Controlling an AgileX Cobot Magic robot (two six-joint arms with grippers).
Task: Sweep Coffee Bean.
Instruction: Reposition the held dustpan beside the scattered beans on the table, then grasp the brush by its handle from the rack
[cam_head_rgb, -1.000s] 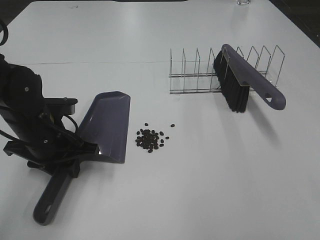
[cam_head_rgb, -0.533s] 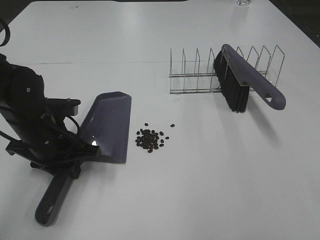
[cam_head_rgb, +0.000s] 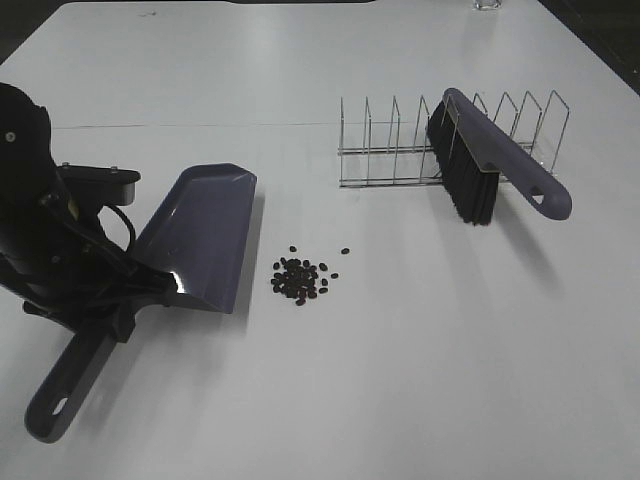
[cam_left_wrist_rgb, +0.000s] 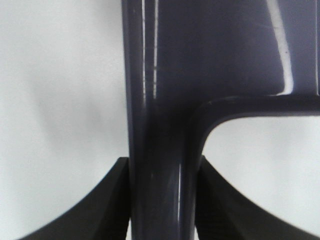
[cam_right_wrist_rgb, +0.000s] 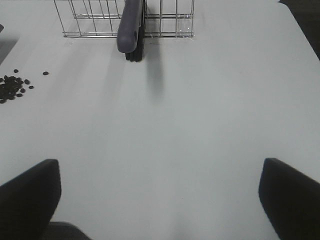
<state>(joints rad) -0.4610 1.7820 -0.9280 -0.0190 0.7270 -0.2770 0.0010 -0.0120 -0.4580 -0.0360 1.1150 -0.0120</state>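
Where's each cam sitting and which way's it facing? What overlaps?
Exterior high: mounted high, looking down on the table; left arm shows, holding the dustpan.
Left wrist: on that arm, close on the dustpan handle clamped in the left gripper.
Right wrist: looks past the open right gripper toward brush and rack.
Shared: exterior high and right wrist both show the coffee beans.

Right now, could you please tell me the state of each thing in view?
coffee beans: loose pile on the table, apart from the dustpan.
dustpan: held by its handle, no beans inside, mouth toward the pile.
left gripper: shut on the dustpan's handle.
right gripper: open, holding nothing.
brush: propped in the wire rack, bristles down, ungripped.
wire rack: upright on the table.
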